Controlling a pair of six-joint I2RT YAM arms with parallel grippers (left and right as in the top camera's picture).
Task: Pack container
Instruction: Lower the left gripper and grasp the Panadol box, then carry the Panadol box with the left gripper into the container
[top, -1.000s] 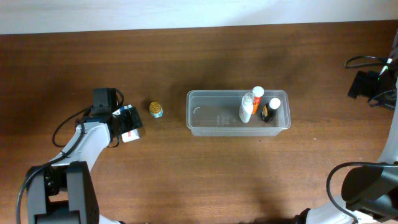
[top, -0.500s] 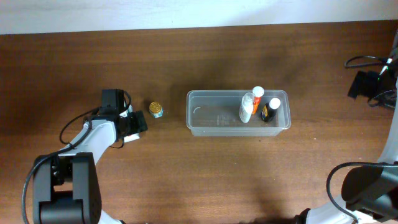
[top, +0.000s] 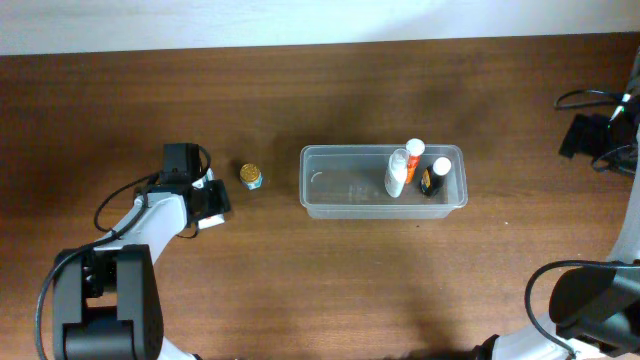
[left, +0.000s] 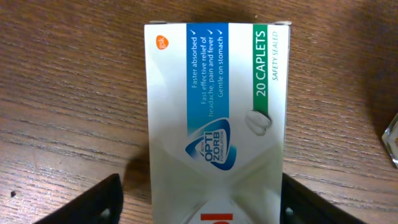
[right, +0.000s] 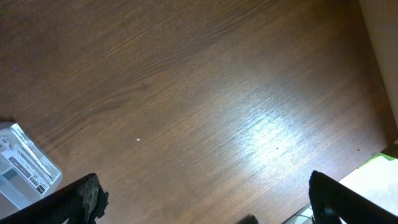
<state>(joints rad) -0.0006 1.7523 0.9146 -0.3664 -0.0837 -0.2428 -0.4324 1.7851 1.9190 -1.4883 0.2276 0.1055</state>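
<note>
The clear plastic container (top: 330, 190) stands right of the table's middle. It holds a white bottle (top: 397, 172), a white-capped orange tube (top: 413, 160) and a dark bottle with a white cap (top: 435, 177). A white caplets box (left: 217, 118) lies flat on the wood. My left gripper (left: 202, 208) is open, one finger on each side of the box, with a gap on the left. In the overhead view the left gripper (top: 212, 200) covers most of the box. My right gripper (right: 205, 193) is open and empty above bare wood at the far right.
A small jar with a gold lid (top: 250, 176) stands between the left gripper and the container. The black cables and gear (top: 590, 135) at the table's right edge are part of my right arm. A white labelled item (right: 25, 165) shows at the left of the right wrist view.
My left gripper has moved a little to the right and come over the box, hiding most of it from above. The right arm has not moved.
</note>
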